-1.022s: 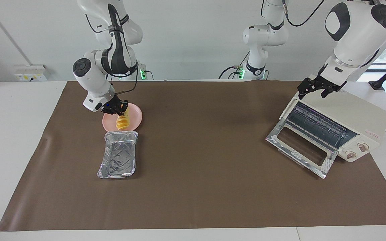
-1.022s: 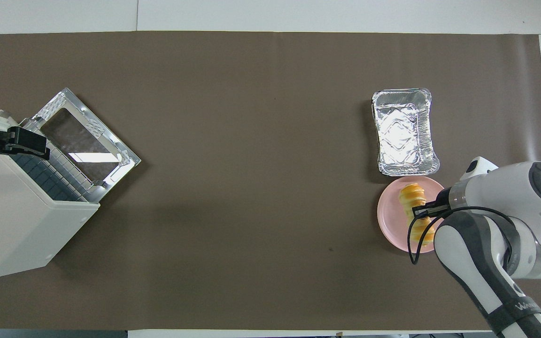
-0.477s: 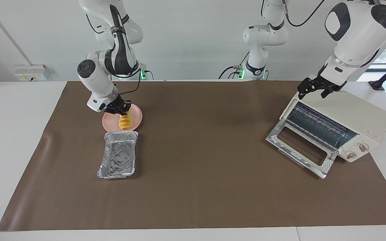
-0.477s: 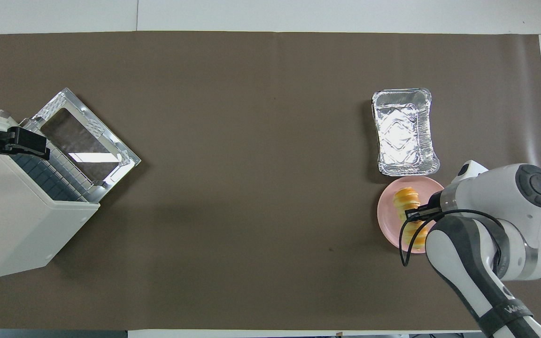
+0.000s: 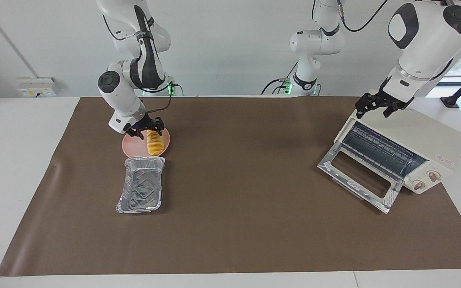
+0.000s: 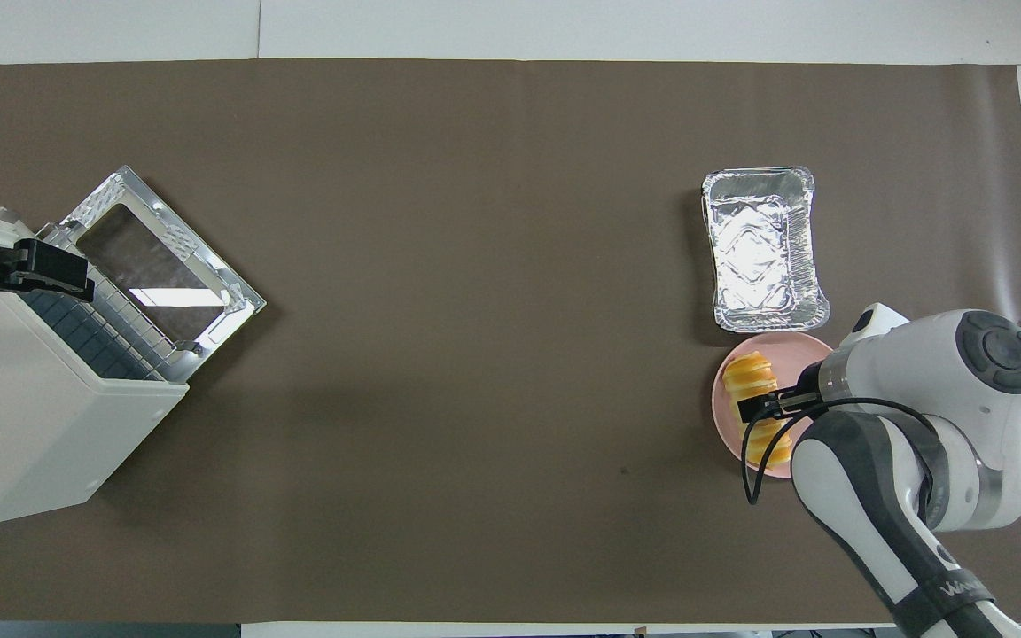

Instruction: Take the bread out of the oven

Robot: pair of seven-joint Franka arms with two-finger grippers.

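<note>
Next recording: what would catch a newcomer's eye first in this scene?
Probably the yellow-orange bread lying on the pink plate at the right arm's end of the table, with the right pincer open just above it and a silver foil tray beside the plate, farther from the robots. Next, the cream-white toaster oven at the left arm's end, its glass door dropped open and the rack bare, the left pincer waiting open over its top.
</note>
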